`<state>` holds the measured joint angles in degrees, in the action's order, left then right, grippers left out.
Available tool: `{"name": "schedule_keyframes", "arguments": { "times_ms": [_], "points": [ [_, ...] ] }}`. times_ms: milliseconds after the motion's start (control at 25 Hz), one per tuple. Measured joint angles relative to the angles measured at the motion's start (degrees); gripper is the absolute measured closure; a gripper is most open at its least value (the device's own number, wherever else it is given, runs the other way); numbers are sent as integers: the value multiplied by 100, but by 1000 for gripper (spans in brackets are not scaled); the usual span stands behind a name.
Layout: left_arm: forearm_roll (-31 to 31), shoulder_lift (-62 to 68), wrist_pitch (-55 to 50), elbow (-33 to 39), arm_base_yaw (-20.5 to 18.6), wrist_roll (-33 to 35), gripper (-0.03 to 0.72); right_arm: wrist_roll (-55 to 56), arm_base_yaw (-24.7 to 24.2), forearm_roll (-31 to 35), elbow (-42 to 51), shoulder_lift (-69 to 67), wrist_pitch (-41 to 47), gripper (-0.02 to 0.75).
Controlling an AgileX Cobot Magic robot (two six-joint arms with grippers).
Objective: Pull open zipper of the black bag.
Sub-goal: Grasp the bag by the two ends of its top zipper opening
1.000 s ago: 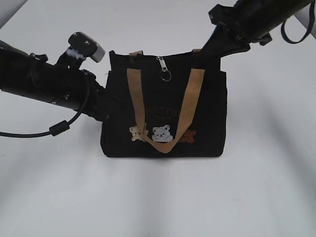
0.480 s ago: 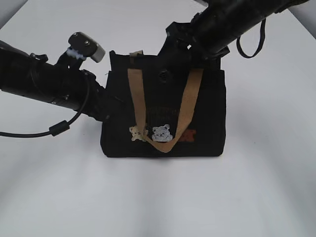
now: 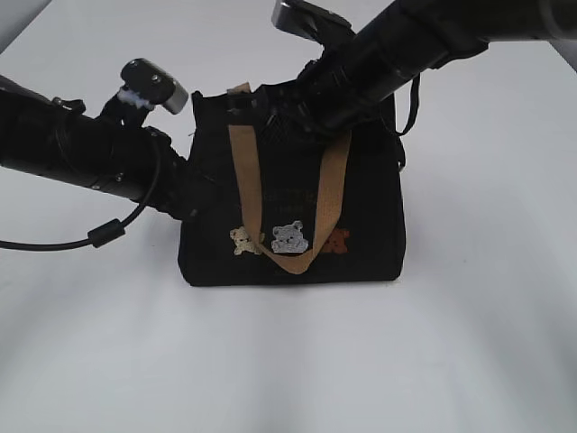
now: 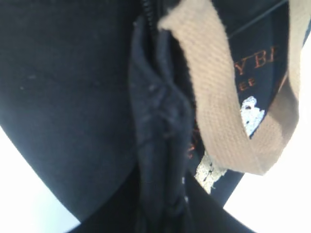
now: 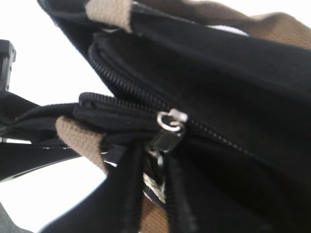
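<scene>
One black bag [image 3: 288,225] stands in the middle of the exterior view on a white table [image 3: 469,343], with one tan webbing handle [image 3: 290,198] hanging in a loop down its front and three bear patches in a row near the bottom: a cream bear [image 3: 243,241], a grey bear [image 3: 289,236] and a brown bear [image 3: 338,241]. Two arms reach it. The left gripper [image 4: 163,145] comes in from the left of the exterior view and is pinched on a bunched fold of black fabric at the bag's left side seam; its fingers are narrowly closed on that fold, which fills the centre of the left wrist view beside the handle. The right gripper [image 5: 158,170] comes from the upper right and sits at the top edge of the bag. In the right wrist view the zipper [image 5: 146,109] runs diagonally from the left towards the lower right, and the silver pull tab [image 5: 170,121] lies at the centre of the frame, its dark lower part between the two black fingers [image 5: 126,194], which stand close together around it; whether they actually clamp it I cannot tell. Compared with a second ago, the right arm has swung from the bag's top right corner across to the top middle, now covering the spot where the tab and ring hung in plain view, and the bag has shifted slightly left, while the left arm has kept its place.
</scene>
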<state>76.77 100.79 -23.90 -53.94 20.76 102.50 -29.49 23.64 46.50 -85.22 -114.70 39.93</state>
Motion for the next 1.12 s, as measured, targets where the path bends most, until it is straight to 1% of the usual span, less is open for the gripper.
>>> {"name": "schedule_keyframes", "arguments": {
  "times_ms": [80, 120, 160, 240, 320, 520, 600, 680, 760, 800, 840, 880, 920, 960, 1000, 1040, 1120],
  "points": [
    [0, 0, 4, 5, 3, 0, 628, 0, 15, -29, 0, -7, -66, 716],
    [0, 0, 4, 5, 3, 0, 628, 0, -7, -29, 0, 4, -66, 736],
    [0, 0, 4, 5, 3, 0, 628, 0, -44, -29, 5, 33, -23, 738],
    [5, 0, 4, 5, 3, 0, 628, 0, -203, -85, 12, 167, 217, 738],
    [5, 0, -2, 5, 3, 0, 628, 6, -468, -227, 12, 344, 534, 738],
    [13, 0, -22, 5, 3, 0, 628, 56, -1304, -400, 12, 795, 1109, 738],
    [18, 0, -22, 5, 3, 0, 628, 68, -1548, -441, 12, 869, 1345, 738],
    [18, 0, -22, 5, 3, 0, 628, 73, -1712, -465, 12, 892, 1548, 738],
    [18, 0, -22, 5, 3, 0, 628, 67, -1742, -466, 12, 893, 1695, 734],
    [18, 0, -22, 5, 3, -7, 628, 31, -1748, -450, 12, 893, 1821, 711],
    [-4, 0, -22, 5, 3, -61, 617, 3, -1753, -451, 12, 898, 1976, 664],
    [-39, -5, -22, 5, 3, -197, 586, -3, -1753, -458, 12, 904, 2134, 608],
    [-149, -16, -22, 5, 3, -476, 531, -10, -1753, -485, 12, 922, 2364, 531],
    [-354, -32, -48, 5, 3, -813, 476, -10, -1754, -575, 12, 952, 2600, 465],
    [-583, -48, -127, 5, 3, -1311, 408, 51, -1754, -733, 12, 1006, 2765, 426],
    [-985, -96, -265, 5, -2, -1911, 355, 178, -1754, -901, 18, 1088, 2837, 411],
    [-1751, -215, -573, 5, -1, -3217, 315, 498, -1754, -1422, 131, 1332, 2882, 408]
  ]
}}
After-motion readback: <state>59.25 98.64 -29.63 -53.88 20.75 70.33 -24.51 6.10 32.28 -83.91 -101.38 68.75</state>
